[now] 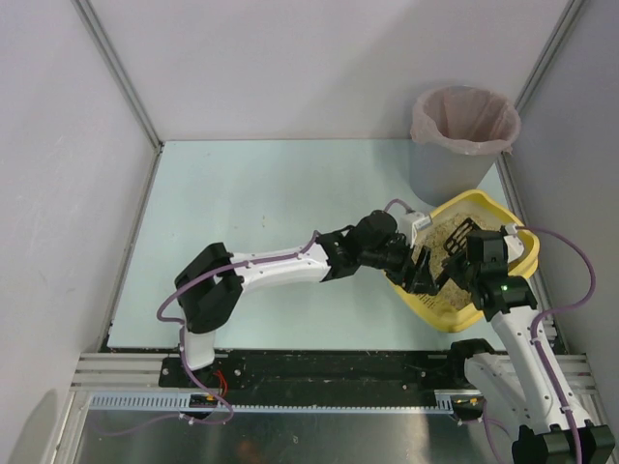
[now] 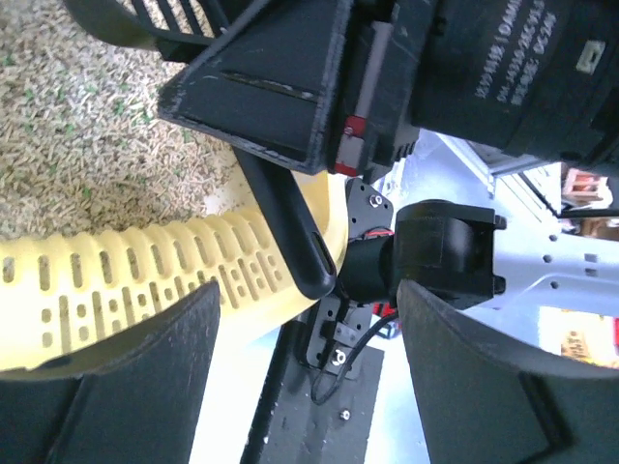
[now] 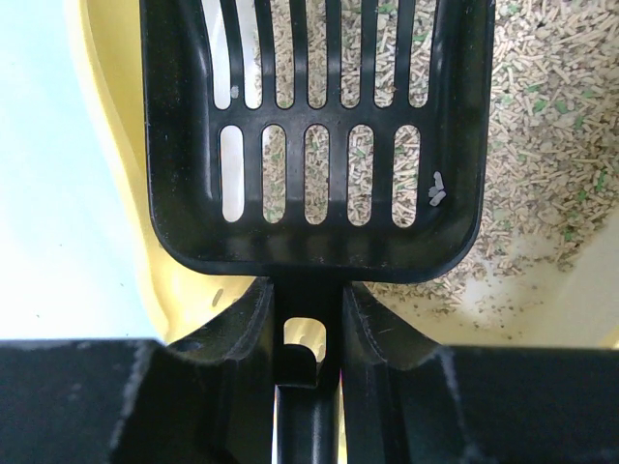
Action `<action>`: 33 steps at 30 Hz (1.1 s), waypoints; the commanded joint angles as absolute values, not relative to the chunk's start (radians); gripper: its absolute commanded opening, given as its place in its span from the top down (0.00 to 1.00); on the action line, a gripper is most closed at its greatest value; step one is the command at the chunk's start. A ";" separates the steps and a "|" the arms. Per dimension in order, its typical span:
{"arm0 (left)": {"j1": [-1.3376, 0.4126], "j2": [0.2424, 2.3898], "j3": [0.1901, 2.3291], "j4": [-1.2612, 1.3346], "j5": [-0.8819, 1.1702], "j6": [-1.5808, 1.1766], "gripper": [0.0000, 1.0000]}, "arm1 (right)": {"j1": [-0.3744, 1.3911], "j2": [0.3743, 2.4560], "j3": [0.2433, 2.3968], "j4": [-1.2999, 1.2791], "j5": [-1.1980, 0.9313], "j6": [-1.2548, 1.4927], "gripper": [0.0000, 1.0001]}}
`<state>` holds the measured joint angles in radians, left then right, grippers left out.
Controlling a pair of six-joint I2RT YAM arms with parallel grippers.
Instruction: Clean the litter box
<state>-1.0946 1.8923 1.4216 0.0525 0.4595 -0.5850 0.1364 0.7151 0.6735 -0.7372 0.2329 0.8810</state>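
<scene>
The left arm (image 1: 261, 273) reaches from its base at the near left across the pale tabletop (image 1: 271, 193) toward the right. Its left claw (image 1: 423, 274) hangs over the near-left rim of the litter box (image 1: 440, 314) with its jaws wide apart and nothing between them. In the left wrist view the slotted yellow rim runs just beyond the two dark fingers (image 2: 116, 387).

The litter box sits at the right side of the tabletop, tilted cornerwise to the edges, with beige litter (image 3: 551, 126) spread inside.

A black slotted scoop (image 3: 290, 251) is over the litter near the box's far rim, its handle running back over the middle of the box. A few pale pellets (image 3: 437, 191) lie in its right corner. The right claw (image 3: 309, 309) is clamped narrowly on the scoop's handle, one finger on each side.

Beyond the box, at the far right corner and just beside its far rim, stands a grey bin (image 1: 435, 179) lined with a pink bag (image 1: 464, 111).
</scene>
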 commanded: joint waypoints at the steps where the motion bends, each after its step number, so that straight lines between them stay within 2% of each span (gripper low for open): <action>1: -1.161 1.815 1.425 0.008 0.390 -0.405 0.22 | 0.133 0.718 0.741 -0.773 0.299 0.879 1.00; 7: -1.242 1.781 1.440 -0.029 0.220 -0.252 0.18 | 0.133 0.739 0.756 -0.785 0.307 0.882 1.00; 10: -1.262 1.804 1.469 -0.066 0.161 -0.207 0.20 | 0.133 0.739 0.761 -0.788 0.308 0.885 1.00; 14: -1.285 1.839 1.509 -0.123 0.068 -0.140 0.32 | 0.135 0.742 0.764 -0.790 0.305 0.885 1.00; 15: -1.290 1.851 1.525 -0.139 0.052 -0.129 0.40 | 0.135 0.744 0.764 -0.792 0.305 0.884 1.00; 18: -1.293 1.867 1.537 -0.161 0.023 -0.126 0.50 | 0.135 0.747 0.764 -0.790 0.302 0.885 1.00; 23: -1.292 1.904 1.563 -0.167 0.044 -0.164 0.59 | 0.146 0.750 0.764 -0.801 0.291 0.891 1.00; 25: -1.292 1.911 1.578 -0.169 0.064 -0.181 0.59 | 0.149 0.746 0.764 -0.808 0.294 0.899 1.00; 29: -1.292 1.930 1.582 -0.167 0.084 -0.209 0.50 | 0.150 0.730 0.764 -0.822 0.295 0.908 1.00; 31: -1.292 1.936 1.585 -0.166 0.090 -0.221 0.50 | 0.152 0.732 0.765 -0.827 0.285 0.907 1.00; 33: -1.293 1.948 1.597 -0.164 0.100 -0.229 0.57 | 0.155 0.741 0.765 -0.837 0.266 0.907 1.00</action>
